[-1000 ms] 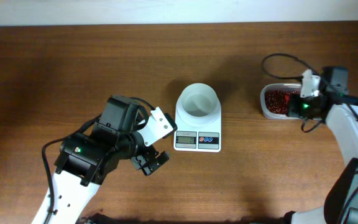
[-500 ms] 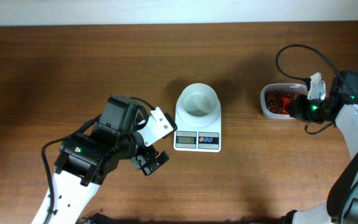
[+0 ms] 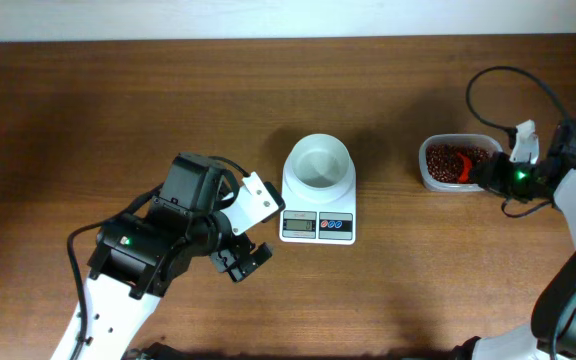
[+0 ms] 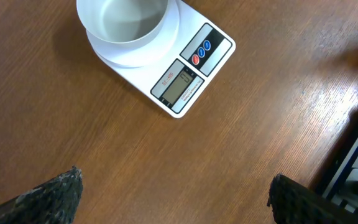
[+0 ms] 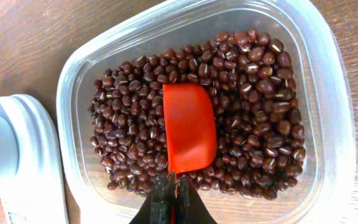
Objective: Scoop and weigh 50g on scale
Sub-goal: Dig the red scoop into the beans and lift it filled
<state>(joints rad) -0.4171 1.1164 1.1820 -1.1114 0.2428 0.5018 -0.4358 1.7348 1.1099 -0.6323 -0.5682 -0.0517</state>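
Right fingers (image 5: 156, 208) pinching red scoop (image 5: 188, 127) lying on beans (image 5: 253, 81), left fingers (image 4: 45, 198) spread near scale (image 4: 185, 74)

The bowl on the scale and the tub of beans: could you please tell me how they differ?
The bowl is round, white and opaque; the tub is clear and roughly rectangular. The bowl is empty; the tub holds beans and a red scoop. The bowl sits on the scale; the tub sits on the table. Both are open-topped.
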